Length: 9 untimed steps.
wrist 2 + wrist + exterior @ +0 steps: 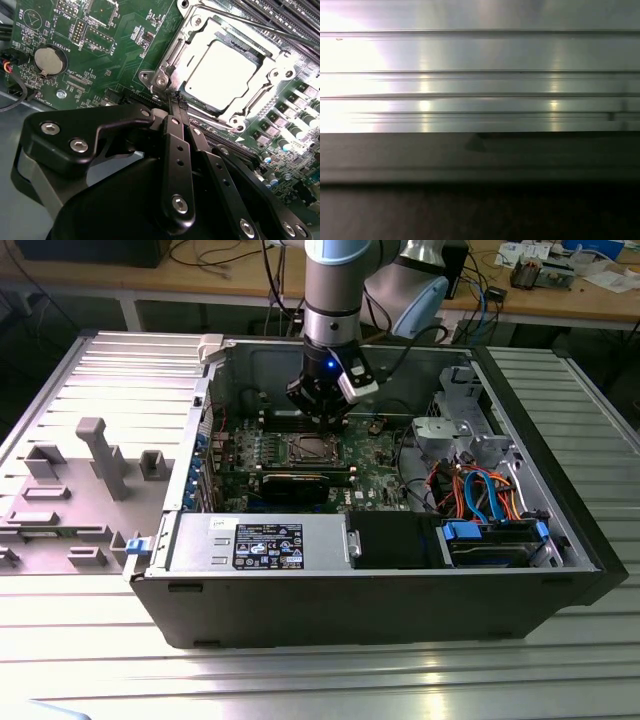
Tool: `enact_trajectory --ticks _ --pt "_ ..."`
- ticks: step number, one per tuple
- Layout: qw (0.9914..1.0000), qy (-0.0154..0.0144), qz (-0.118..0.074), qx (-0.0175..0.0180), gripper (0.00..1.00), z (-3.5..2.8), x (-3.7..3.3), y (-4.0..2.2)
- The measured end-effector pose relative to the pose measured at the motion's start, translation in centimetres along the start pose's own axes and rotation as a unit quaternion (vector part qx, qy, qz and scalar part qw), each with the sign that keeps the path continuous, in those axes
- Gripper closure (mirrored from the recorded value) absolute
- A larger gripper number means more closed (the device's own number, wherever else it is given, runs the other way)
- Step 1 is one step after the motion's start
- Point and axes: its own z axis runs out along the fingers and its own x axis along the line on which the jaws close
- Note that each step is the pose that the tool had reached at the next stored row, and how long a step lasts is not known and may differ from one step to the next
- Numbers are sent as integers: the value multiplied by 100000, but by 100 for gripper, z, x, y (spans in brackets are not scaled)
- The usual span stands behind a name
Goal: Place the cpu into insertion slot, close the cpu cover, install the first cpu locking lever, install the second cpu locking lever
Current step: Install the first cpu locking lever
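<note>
Jaws of the black gripper (pixel 176 100) pinched together, tips at the silver square cpu cover (pixel 260 102), 7 o'clock corner.
Dull silver cpu (pixel 220 75) sits seated, cover down; lever step appears in hand, needing a precise hook-and-press.

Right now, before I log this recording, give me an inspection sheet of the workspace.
Surface: ribbed metal table carrying an open computer case.
Job's things: cpu sits in the insertion slot; cpu cover lies closed around it.
Clutter: grey plastic fixture on the exterior view's left.
Grippers: gripper shut, fingertips close together at the corner of the cover.
Cables: orange and blue cables inside the case; dark cables on the bench behind.
Surroundings: wooden bench behind, with small items on it.
</note>
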Motion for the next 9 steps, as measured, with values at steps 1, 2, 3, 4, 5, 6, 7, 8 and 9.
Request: enact_trajectory --ticks 1,2,3,4,5,6,7,8,9 --pt "100000 4 1 13 89 3 0 0" --pt "100000 7 0 22 89 4 -1 0" --pt "100000 12 -1 32 89 6 -1 0" --pt "100000 8 -2 35 89 8 -1 1" --pt "100000 8 -1 42 89 13 -2 1" --pt "100000 10 -3 44 89 15 -4 1" --pt "100000 7 -2 48 89 17 -5 1" --pt "100000 4 1 42 89 18 -5 1" --pt "100000 -1 2 38 89 18 -5 1"
